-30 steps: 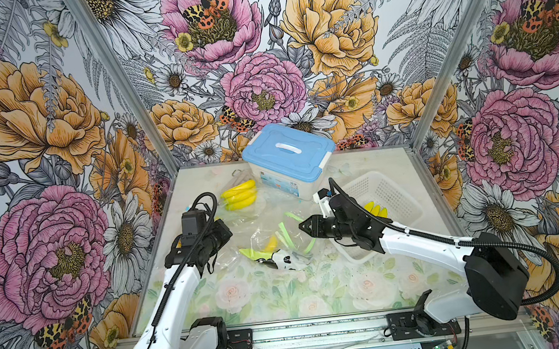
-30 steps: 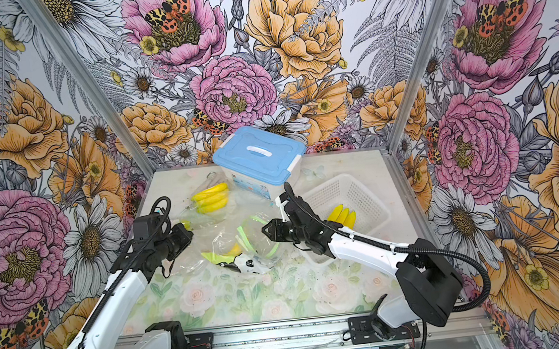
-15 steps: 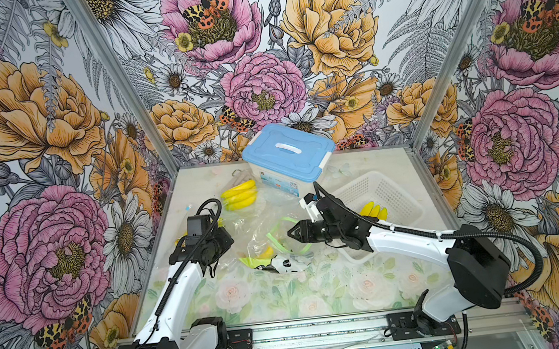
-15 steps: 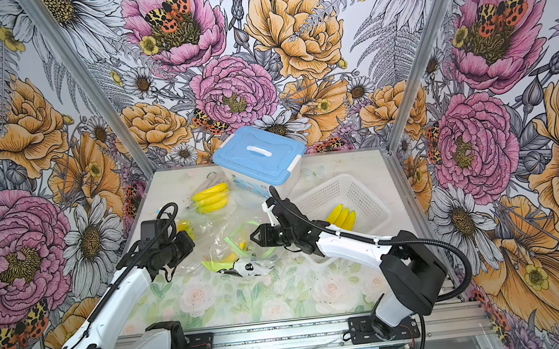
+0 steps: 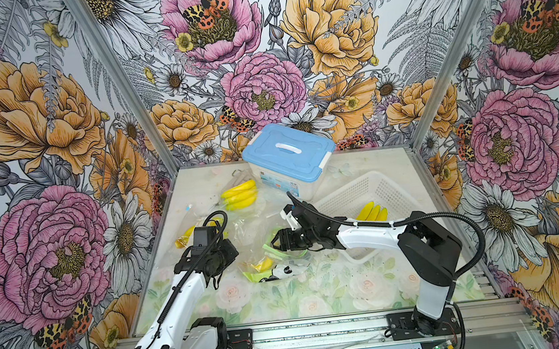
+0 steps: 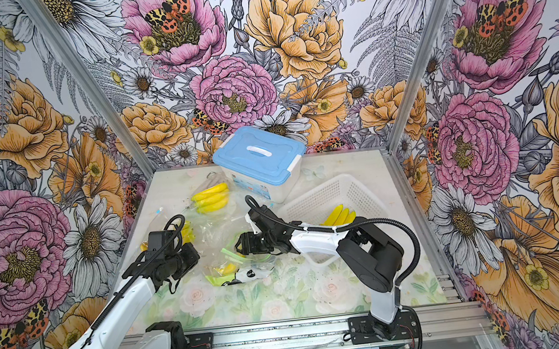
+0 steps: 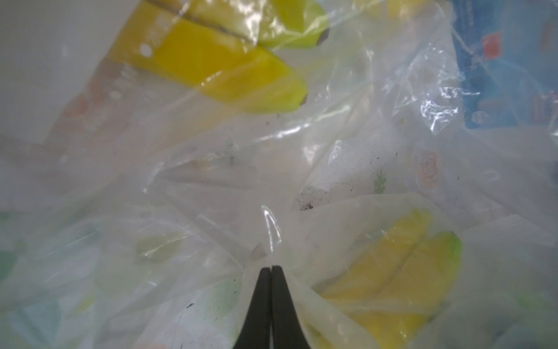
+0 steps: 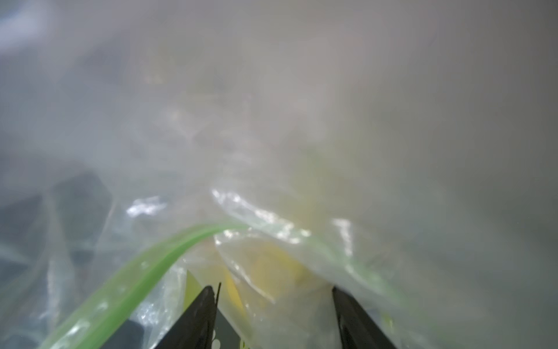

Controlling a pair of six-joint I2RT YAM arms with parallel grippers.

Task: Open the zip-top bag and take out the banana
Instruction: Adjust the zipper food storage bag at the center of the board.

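Note:
The clear zip-top bag [image 5: 261,250] with a green zip lies crumpled mid-table in both top views. A yellow banana [image 5: 265,264] shows through it. My left gripper [image 5: 234,254] is at the bag's left side, shut and pinching a fold of the clear plastic [image 7: 265,250]. In the left wrist view the banana [image 7: 392,272] lies just beyond the fingertips, under the film. My right gripper [image 5: 275,244] is open at the bag's mouth. Its fingers [image 8: 205,305] straddle plastic, with the green zip [image 8: 151,269] curving past and the banana [image 8: 271,263] blurred ahead.
A blue-lidded box [image 5: 288,153] stands at the back. A white basket [image 5: 360,188] on the right holds bananas [image 5: 372,211]. Other bagged bananas [image 5: 240,195] lie at the back left and near the left wall [image 5: 186,234]. A small black-and-white print shows on the bag.
My right gripper has moved left to the bag's mouth and its jaws have spread wider. My left arm has moved lower and stays shut.

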